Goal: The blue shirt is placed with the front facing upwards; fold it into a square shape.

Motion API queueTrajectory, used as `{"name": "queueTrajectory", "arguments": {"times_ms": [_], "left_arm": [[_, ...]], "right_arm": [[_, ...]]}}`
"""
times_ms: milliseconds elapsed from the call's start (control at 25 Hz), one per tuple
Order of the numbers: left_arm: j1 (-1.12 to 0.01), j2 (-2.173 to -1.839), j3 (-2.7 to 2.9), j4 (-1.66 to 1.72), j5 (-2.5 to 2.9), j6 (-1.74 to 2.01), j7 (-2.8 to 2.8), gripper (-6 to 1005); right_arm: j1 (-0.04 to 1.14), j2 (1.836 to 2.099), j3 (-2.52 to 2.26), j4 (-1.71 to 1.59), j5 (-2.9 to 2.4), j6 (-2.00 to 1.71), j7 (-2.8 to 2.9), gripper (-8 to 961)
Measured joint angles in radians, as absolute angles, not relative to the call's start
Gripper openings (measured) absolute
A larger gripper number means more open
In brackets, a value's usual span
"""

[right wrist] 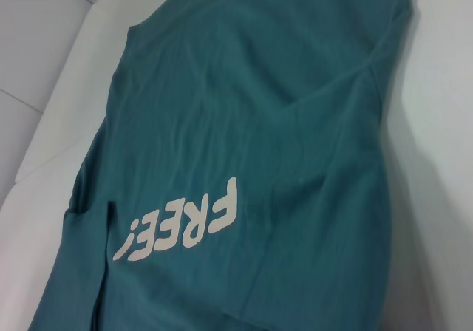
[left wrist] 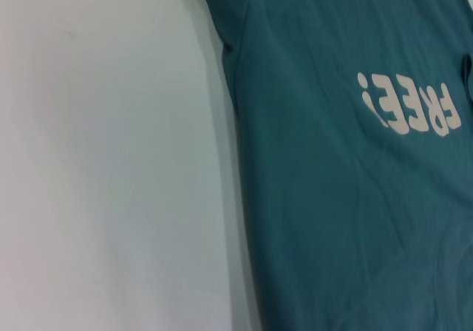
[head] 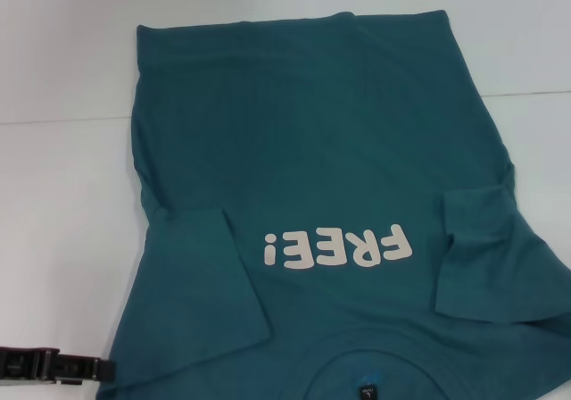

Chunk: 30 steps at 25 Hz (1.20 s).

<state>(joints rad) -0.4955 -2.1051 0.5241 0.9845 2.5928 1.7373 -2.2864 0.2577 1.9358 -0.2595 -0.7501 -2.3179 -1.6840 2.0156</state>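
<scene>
The blue shirt (head: 312, 141) lies flat on the white table (head: 62, 204), front up, with its collar and small black neck label (head: 368, 391) at the near edge. Its off-white "FREE!" lettering (head: 339, 246) reads upside down from my head. Both short sleeves are folded inward onto the body, one on the left (head: 192, 275) and one on the right (head: 486, 257). My left gripper (head: 53, 364) shows only as a dark piece low at the near left, just beside the shirt's edge. The shirt also fills part of the left wrist view (left wrist: 347, 198) and the right wrist view (right wrist: 259, 124). My right gripper is out of view.
A faint seam (head: 62, 120) crosses the table behind the shirt's left side. Bare white table lies to the left of the shirt (left wrist: 111, 161) and to its right (right wrist: 436, 124). White panel joints (right wrist: 44, 65) show past the shirt's hem.
</scene>
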Motion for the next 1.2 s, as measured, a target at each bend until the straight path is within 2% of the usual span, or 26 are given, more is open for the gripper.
{"name": "queueTrajectory", "arguments": {"times_ms": [200, 1200], "left_arm": [[-0.496, -2.106, 0.528, 0.971, 2.605, 1.739, -2.29, 737], [-0.54, -2.112, 0.599, 0.891, 2.611, 1.709, -2.289, 748]], "right_arm": [[0.258, 1.936, -0.259, -0.75, -2.318, -1.683, 2.019, 40], [0.26, 1.936, -0.26, -0.747, -2.319, -1.682, 2.021, 41]]}}
